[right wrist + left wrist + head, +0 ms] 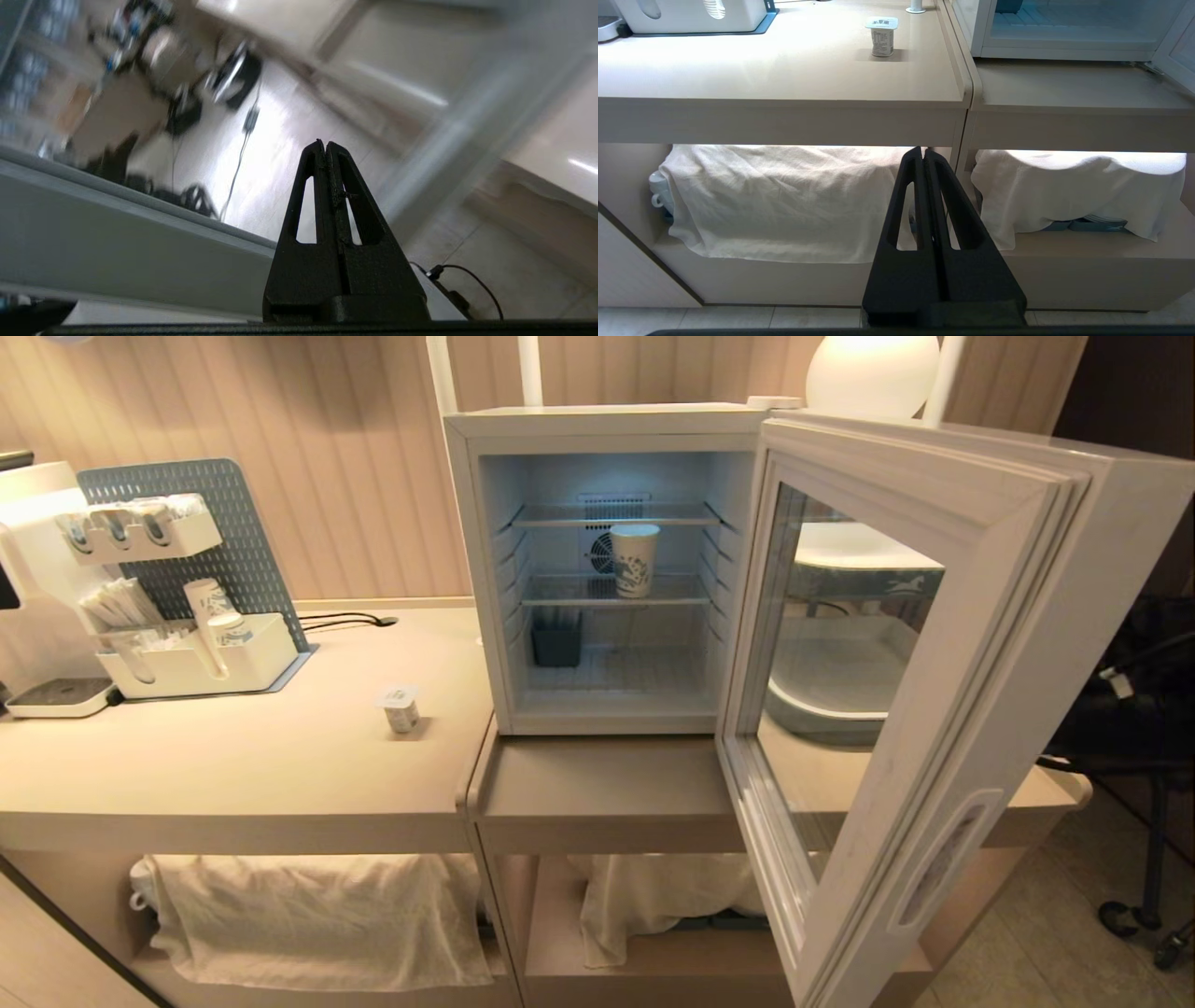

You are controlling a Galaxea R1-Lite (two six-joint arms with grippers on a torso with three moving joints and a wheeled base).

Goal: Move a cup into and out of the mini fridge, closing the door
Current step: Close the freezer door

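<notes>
Cup (401, 708) on counter (233, 756), beside open mini fridge (607, 569).

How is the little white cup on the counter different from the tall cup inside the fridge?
The tiny squat white tub-like cup is short and has a flat lid; the taller white paper cup with blue pattern is open-topped and much taller. The little one stands on the beige counter, left of the boxy white mini fridge; the tall one stands on a wire shelf inside it. Both are upright and mostly white.
</notes>
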